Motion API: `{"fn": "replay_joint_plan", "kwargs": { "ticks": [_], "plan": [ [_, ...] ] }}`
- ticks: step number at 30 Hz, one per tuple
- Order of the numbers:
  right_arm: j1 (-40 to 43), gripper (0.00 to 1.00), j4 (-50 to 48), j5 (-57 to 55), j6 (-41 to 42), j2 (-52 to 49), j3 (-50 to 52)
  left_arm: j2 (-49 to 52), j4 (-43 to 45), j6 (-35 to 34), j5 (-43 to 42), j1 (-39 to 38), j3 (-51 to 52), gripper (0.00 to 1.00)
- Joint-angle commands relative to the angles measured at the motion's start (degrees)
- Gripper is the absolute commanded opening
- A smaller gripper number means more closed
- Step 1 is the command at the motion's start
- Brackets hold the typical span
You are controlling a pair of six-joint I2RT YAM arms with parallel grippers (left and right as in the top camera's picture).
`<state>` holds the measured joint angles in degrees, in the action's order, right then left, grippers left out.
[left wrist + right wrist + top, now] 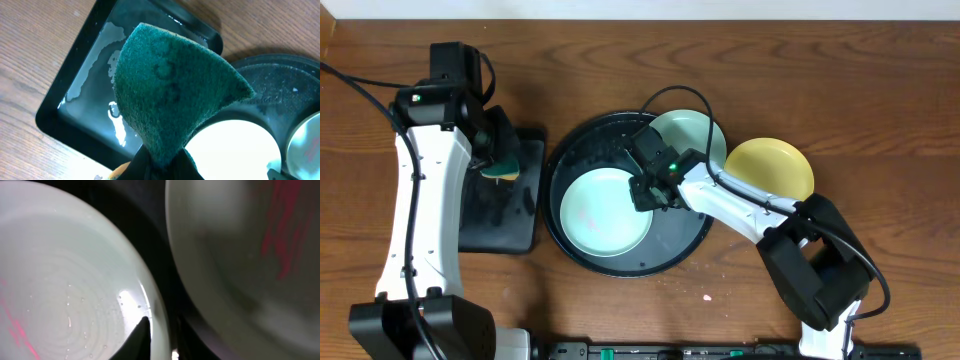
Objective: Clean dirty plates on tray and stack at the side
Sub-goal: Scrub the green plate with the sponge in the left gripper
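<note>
The large round black tray with a raised rim (692, 238) lies in the middle of the wooden bench (880, 70). One pale mint-green round plastic plate (600, 215) lies flat inside it, toward 7 o'clock of the tray floor, with small drops of water on its surface. The second pale mint-green plate (700, 135) is at 1 o'clock of the tray, and it sits over the rim, partly inside and partly outside. The pale yellow round plate (775, 165) lies on the bench at 3 o'clock of the tray, just beside the second mint plate.

The right gripper (648, 190) is low at the 3 o'clock edge of the first mint plate. In the right wrist view one dark fingertip (141, 334) is just inside the plate's rim, but it cannot be told whether the fingers are pressed on the rim or spread.

The left gripper (161, 165) pinches a dark green scouring sponge (175, 85) by its lower end, and the sponge stands up folded from the fingers. It hangs above the smaller rectangular black tray with rounded corners (520, 225), at 9 o'clock of the round tray. A thin layer of water shines on the floor of this tray.
</note>
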<state>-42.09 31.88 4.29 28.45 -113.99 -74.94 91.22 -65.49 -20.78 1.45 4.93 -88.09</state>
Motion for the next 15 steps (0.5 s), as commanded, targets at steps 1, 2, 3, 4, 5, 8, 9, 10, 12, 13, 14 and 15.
{"fn": "replay_joint_plan", "kwargs": {
  "ticks": [1, 2, 3, 4, 5, 8, 9, 10, 12, 13, 14, 15],
  "plan": [
    [0.9, 0.06, -0.31, 1.4, 1.05, -1.29, -0.87, -0.55, 0.55, -0.13, 0.02, -0.04, 0.63, 0.07],
    [1.18, 0.01, -0.37, 1.66, 1.36, -1.44, -0.87, -0.55, 0.66, -0.13, 0.0, -0.04, 0.81, 0.07],
    [1.46, 0.01, -0.37, 2.08, 1.42, -1.46, -0.87, -0.55, 0.68, -0.13, 0.0, -0.17, 1.14, 0.07],
    [1.66, 0.01, -0.37, 2.32, 1.57, -1.68, -0.87, -0.55, 0.87, -0.13, 0.0, -0.35, 1.57, 0.07],
    [1.77, 0.01, -0.44, 2.71, 1.55, -1.88, -0.87, -0.55, 0.92, -0.15, 0.0, -0.59, 1.97, 0.08],
    [2.29, 0.01, -0.63, 4.09, 1.55, -2.6, -0.9, -0.55, 1.62, -0.63, 0.0, -2.23, 3.8, 0.08],
    [2.45, 0.01, -0.63, 4.17, 1.55, -2.64, -0.92, -0.55, 1.95, -1.01, 0.02, -2.86, 4.37, 0.07],
    [2.54, 0.01, -0.66, 4.37, 1.57, -2.64, -0.94, -0.55, 2.36, -1.05, 0.0, -3.61, 4.96, 0.07],
    [2.69, 0.01, -0.61, 4.33, 2.36, -2.67, -0.94, -0.55, 3.28, -1.6, 0.02, -5.35, 6.25, 0.07],
    [2.73, 0.01, -0.61, 4.26, 2.69, -2.67, -0.94, -0.55, 3.69, -2.51, 0.02, -6.25, 6.97, 0.07],
    [2.73, 0.01, -0.59, 4.09, 3.06, -2.67, -0.94, -0.55, 4.2, -3.61, 0.02, -7.37, 7.89, 0.07],
    [2.73, 0.01, -0.61, 3.96, 3.32, -2.67, -0.94, -0.55, 4.59, -4.31, 0.02, -8.33, 8.81, 0.07]
  ]
}}
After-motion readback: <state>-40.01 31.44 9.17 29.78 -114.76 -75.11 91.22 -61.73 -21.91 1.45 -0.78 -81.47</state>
